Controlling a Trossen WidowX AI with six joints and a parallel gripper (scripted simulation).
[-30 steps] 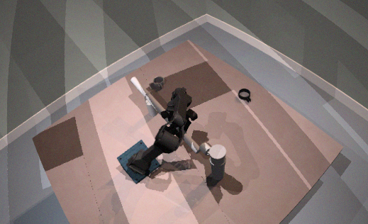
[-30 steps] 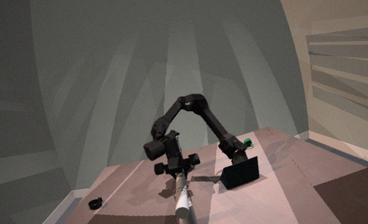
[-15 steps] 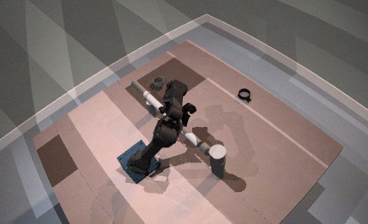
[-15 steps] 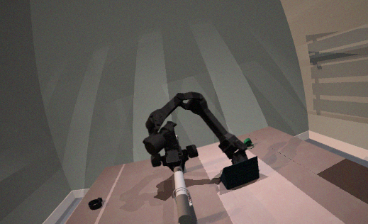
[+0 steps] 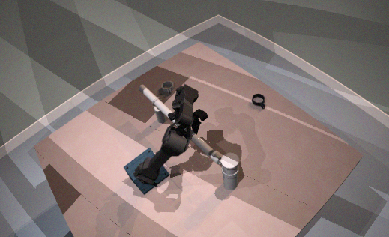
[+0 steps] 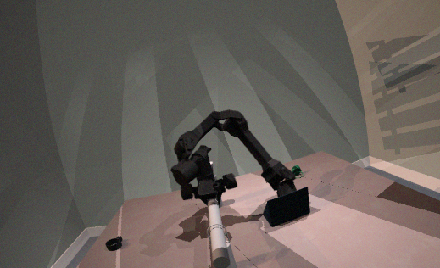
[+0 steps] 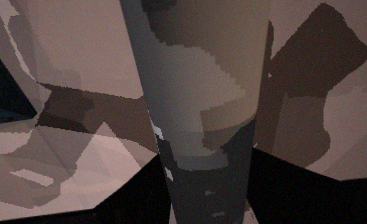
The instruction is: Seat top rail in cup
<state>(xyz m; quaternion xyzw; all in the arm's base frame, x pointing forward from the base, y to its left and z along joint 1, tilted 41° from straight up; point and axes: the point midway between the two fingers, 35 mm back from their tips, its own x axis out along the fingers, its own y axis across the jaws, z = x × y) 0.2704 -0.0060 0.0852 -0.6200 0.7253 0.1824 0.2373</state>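
The long white rail [image 5: 162,106] [image 6: 215,220] [image 7: 194,75] slants above the table. Its far part passes through the thin loop cap over the small post [image 5: 159,115]. My gripper [image 5: 187,128] [image 6: 211,200] [image 7: 200,152] is shut on the rail along its middle stretch, one finger on each side. The rail's other end reaches the pale end cup [image 5: 215,160] beside the big post [image 5: 230,181]. The brace band [image 5: 230,173] is high on that post, just under its cap. Shadow and small size hide whether the cut end is inside the cup.
A grey ring fitting [image 5: 167,88] lies near the rail's far end. A black band [image 5: 258,99] [image 6: 114,243] lies on the table away from the arm. The arm's blue base plate [image 5: 147,150] is left of the big post. A small green object [image 6: 296,170] is behind the arm base.
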